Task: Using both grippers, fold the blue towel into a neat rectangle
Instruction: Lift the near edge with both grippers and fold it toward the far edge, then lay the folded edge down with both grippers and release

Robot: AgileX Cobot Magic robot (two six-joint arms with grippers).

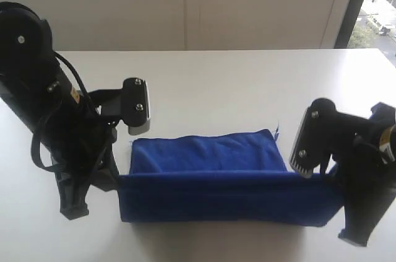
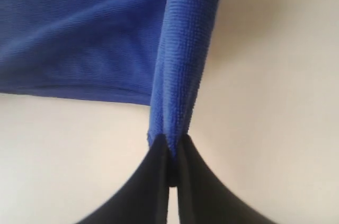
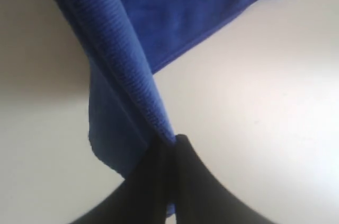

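- My main worry is a corner slipping. Each pinch catches only a narrow bunched strip of the deep royal-blue fuzzy microfibre towel (image 1: 204, 150), so a pull from either side could draw the plush cloth out and drop that end.
- If the two arms travel unevenly, the taut lifted edge would come down skewed, and I judge the fold would end up a crooked shape rather than a rectangle.
- The back part lies loose on the white table (image 1: 216, 76), so dragging the lifted edge low could push it into wrinkles. A loose thread (image 1: 276, 129) also trails from the far right corner.
- The left gripper (image 2: 170, 149) has its black finger plates pressed together on the towel's left end, with cloth rising from between the tips.
- The right gripper (image 3: 170, 142) is likewise clamped on the right end, and the fabric fans upward from it.
- Both arms sit low at the table's near side, well apart, with the towel stretched between them. Its near edge is raised as a straight line, and the rest rests flat behind it.
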